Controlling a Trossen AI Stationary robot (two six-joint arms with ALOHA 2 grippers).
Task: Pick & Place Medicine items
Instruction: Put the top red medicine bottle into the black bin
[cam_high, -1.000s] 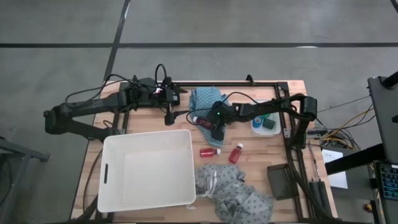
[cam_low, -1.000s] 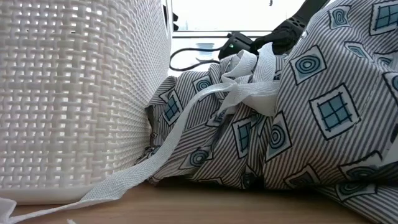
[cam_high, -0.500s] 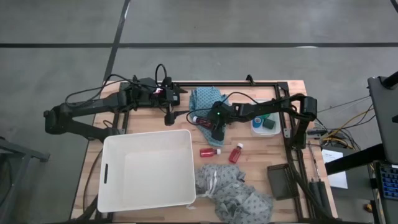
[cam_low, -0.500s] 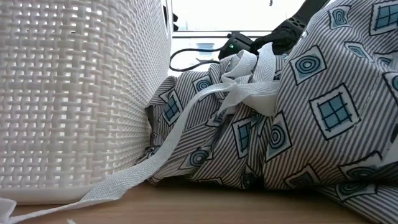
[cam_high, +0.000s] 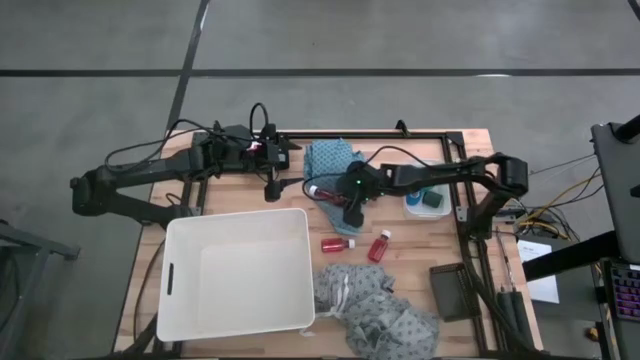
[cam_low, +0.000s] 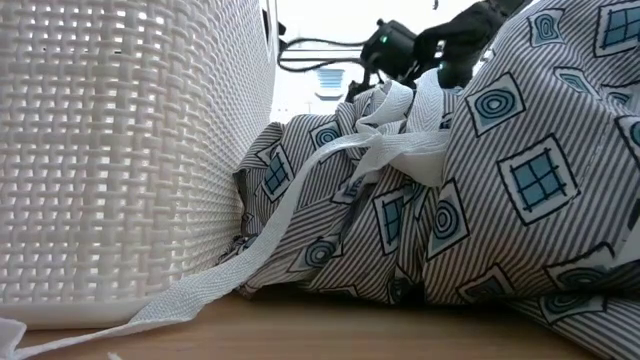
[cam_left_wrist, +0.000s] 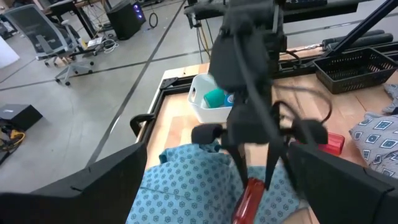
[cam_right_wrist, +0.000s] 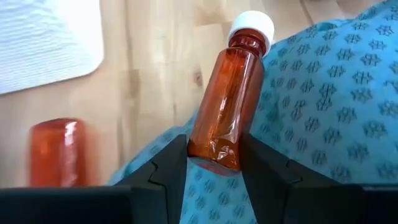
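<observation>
My right gripper (cam_high: 334, 194) is shut on a small red bottle (cam_right_wrist: 227, 106) with a white cap (cam_right_wrist: 252, 28), over the teal patterned cloth (cam_high: 333, 160). Two more red bottles (cam_high: 337, 243) (cam_high: 379, 245) lie on their sides on the wood between the teal cloth and the grey patterned cloth, right of the white basket (cam_high: 238, 270). A teal roll (cam_left_wrist: 214, 98) and a blue piece (cam_high: 416, 193) sit in a small white tub (cam_high: 424, 199). My left gripper (cam_high: 272, 190) hangs open just left of the cloth, holding nothing. My right gripper pinches the bottle's bottom end (cam_right_wrist: 214, 152) between its two fingers (cam_right_wrist: 168, 168), one on each side. The fingers slant down from the table's right side. The bottle sticks out ahead of the fingers with its cap end foremost, tilted and lifted a little above the teal cloth.
A grey patterned cloth with white straps (cam_high: 375, 312) is heaped at the near edge, right of the basket. A dark basket (cam_high: 450, 292) stands at the near right. A black frame (cam_high: 360, 134) runs along the far edge.
My right gripper has risen above the teal cloth, and the red bottle has come up with it off the cloth. The arm's elbow has swung toward the table's right edge. My left arm has kept still.
</observation>
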